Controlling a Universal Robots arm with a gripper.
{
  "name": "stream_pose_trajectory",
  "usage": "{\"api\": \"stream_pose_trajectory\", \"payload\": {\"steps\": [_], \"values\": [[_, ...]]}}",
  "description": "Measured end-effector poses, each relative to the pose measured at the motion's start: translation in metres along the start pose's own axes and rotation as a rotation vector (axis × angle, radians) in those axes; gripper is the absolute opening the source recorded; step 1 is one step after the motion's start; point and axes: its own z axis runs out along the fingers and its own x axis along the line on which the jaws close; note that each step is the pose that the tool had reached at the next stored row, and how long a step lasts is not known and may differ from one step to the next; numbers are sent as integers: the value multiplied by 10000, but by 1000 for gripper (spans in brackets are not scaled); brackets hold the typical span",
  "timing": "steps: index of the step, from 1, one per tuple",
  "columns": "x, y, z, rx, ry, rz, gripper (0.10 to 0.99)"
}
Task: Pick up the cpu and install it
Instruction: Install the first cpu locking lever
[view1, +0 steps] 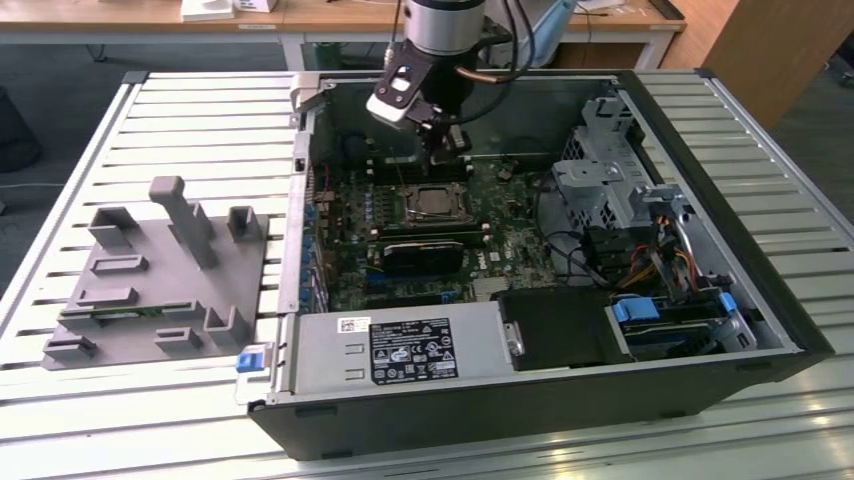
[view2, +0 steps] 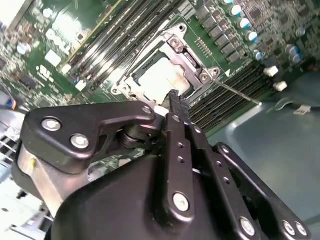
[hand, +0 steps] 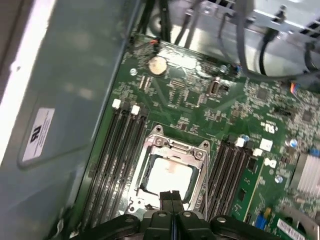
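i see the gripper (view1: 450, 150) at upper centre of the exterior view, above the open computer case (view1: 747, 290) and just over the motherboard (view1: 400, 250). in both wrist views its two black fingertips (hand: 172, 197) are pressed flat together with no gap and nothing between them; it carries no part.

the cpu (hand: 167, 177) lies in the socket frame (hand: 172, 150), lower centre of the first wrist view, with its bright silver-grey top facing up. in the second wrist view the cpu (view2: 162, 77) sits at upper centre, just beyond the fingertips. in the exterior view it is the pale square (view1: 431, 201) at the centre of the board. the grey tray (view1: 147, 290) with upright pegs stands at left, close beside the case.

handling judgement: the chip looks light, rigid and flat. the metal top is smooth and likely slippery. the underside contacts and the socket are probably fragile. i would take hold across two opposite edges only, keep it level, and apply no force downward.
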Motion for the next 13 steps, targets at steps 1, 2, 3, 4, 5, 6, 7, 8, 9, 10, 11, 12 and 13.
{"api": "stream_pose_trajectory", "payload": {"steps": [1,2,3,4,5,6,7,8,9,10,11,12,13], "values": [[0,0,1,-4,2,-180,106],[0,0,0,-6,3,-360,106],[0,0,0,-8,5,-540,106],[0,0,0,-10,6,-737,106],[0,0,0,-14,8,-915,106],[0,0,0,-16,9,-1096,106],[0,0,0,-20,11,-1423,106],[0,0,0,-23,13,-1602,106],[0,0,0,-25,14,-1783,106],[0,0,0,-28,16,-1962,106],[0,0,0,-31,17,-2141,106],[0,0,0,-33,18,-2323,106],[0,0,0,-36,19,-2512,106]]}}
